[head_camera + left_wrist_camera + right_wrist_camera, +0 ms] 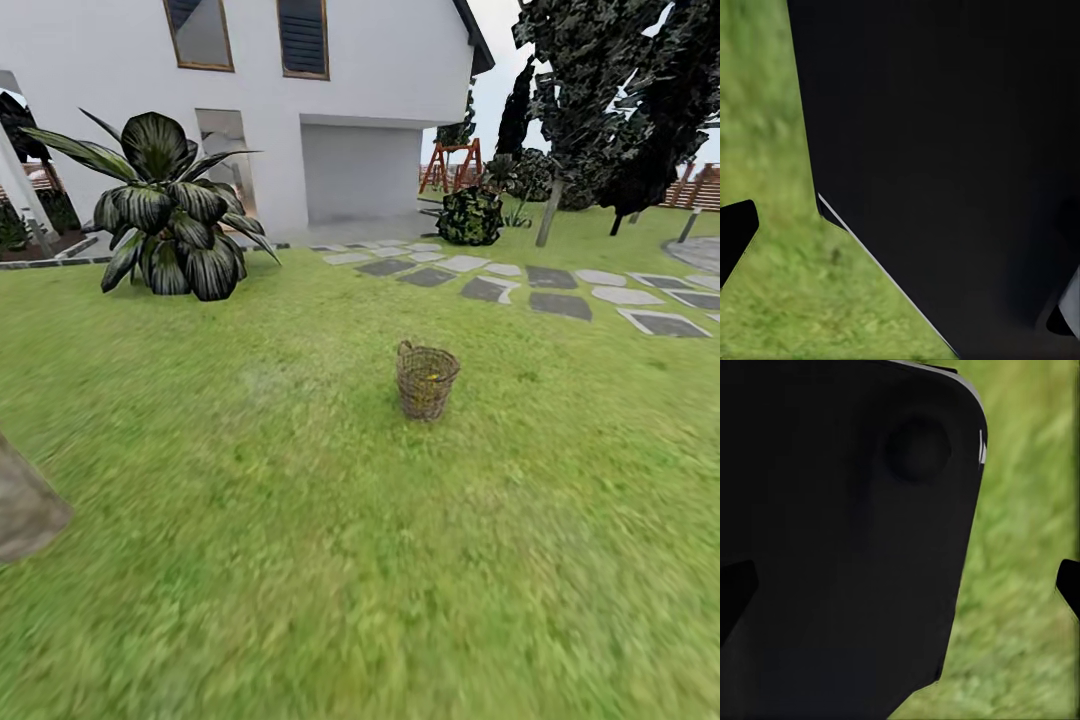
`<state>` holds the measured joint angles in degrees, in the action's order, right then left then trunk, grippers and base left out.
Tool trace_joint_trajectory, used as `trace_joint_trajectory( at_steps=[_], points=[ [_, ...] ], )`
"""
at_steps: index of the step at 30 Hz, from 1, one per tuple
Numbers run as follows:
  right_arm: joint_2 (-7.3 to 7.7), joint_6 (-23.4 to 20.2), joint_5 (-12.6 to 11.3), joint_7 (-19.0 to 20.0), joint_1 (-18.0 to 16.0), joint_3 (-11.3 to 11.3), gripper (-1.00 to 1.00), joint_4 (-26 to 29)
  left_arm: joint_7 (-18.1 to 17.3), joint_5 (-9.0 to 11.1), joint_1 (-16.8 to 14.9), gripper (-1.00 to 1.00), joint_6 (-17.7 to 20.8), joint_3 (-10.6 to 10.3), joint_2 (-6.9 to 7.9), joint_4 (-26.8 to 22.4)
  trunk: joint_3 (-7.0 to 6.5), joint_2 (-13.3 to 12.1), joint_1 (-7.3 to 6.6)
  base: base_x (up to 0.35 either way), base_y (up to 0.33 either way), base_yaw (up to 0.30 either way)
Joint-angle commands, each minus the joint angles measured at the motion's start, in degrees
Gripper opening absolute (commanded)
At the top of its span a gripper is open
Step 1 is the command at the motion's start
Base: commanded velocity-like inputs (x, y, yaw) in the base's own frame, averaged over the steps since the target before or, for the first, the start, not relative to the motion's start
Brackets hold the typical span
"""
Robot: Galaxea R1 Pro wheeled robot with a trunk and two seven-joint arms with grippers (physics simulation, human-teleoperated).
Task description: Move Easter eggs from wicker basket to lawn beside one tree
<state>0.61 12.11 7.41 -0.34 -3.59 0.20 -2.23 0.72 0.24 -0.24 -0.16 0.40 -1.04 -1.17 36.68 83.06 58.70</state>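
The wicker basket [426, 380] stands upright on the lawn [300, 520] in the middle of the head view, a few steps ahead. A speck of yellow [432, 377] shows inside its rim; the Easter eggs are otherwise hidden by the weave. A pale grey-beige tree trunk [25, 510] juts in at the left edge, nearer than the basket. In the left wrist view my left gripper [900, 240] has a dark fingertip [735, 236] at the frame's edge, over grass and my dark body. My right gripper [900, 592] shows fingertips [1069, 585] spread wide with nothing between them.
A big dark-leaved plant [165, 210] grows at the back left before the white house [330, 90]. Stepping stones [560, 290] run across the back right. A round bush [470, 215] and thin dark-leaved trees [600, 110] stand beyond them.
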Motion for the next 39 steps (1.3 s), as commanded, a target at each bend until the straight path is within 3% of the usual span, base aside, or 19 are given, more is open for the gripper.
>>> trace_joint_trajectory(
  at_steps=[1,39],
  points=[
    [0.01,0.38,0.41,-0.03,-0.09,-0.02,1.0,-0.23,0.07,0.02,-0.02,1.0,-0.02,0.04,-0.01,0.01,0.05,0.02,0.03,0.34,0.0,0.0],
    [0.35,0.65,-0.11,-0.03,-0.08,-0.12,1.0,0.02,0.07,0.04,-0.02,1.0,-0.03,0.04,-0.01,-0.01,0.05,0.02,0.03,0.339,0.0,0.0]
  ],
)
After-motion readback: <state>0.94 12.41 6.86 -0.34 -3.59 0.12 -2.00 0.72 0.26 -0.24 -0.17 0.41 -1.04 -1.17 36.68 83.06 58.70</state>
